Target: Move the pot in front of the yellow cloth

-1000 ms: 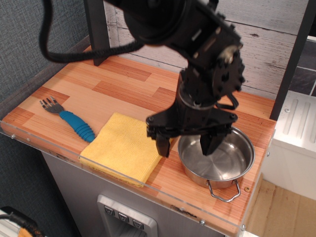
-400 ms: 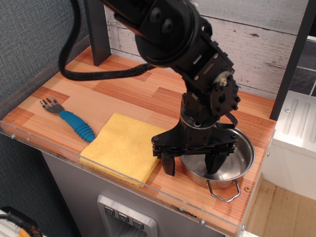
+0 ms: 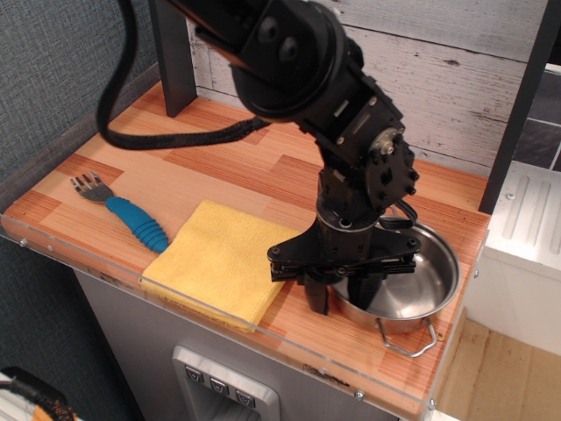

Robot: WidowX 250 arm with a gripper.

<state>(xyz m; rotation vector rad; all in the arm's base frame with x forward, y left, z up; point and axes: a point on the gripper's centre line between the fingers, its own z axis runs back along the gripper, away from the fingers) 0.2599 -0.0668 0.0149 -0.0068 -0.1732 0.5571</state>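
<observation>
A wood-patterned tabletop [image 3: 219, 158] with a clear plastic lip along its front edge carries everything here. The black robot arm [image 3: 298, 66] comes in from the top of the picture, where its upper part is cut off, and it hides the middle of the table's back half. Its gripper [image 3: 340, 296] points down at the near-left rim of the pot [image 3: 416, 285]. One finger [image 3: 316, 298] stands outside the wall on the table side; the other is lost in dark reflections inside the bowl, so the jaws look narrowed across the rim, though actual contact cannot be made out.

The pot sits at the right end of the table, close to the front edge and apart from the yellow cloth [image 3: 223, 261]. Its left side is covered by the gripper; one wire loop handle [image 3: 405, 338] shows at the front, and the opposite one is hidden. The cloth lies flat at the front edge, just left of the gripper. Further left rests a blue-handled fork [image 3: 123, 210], tines toward the left edge.
</observation>
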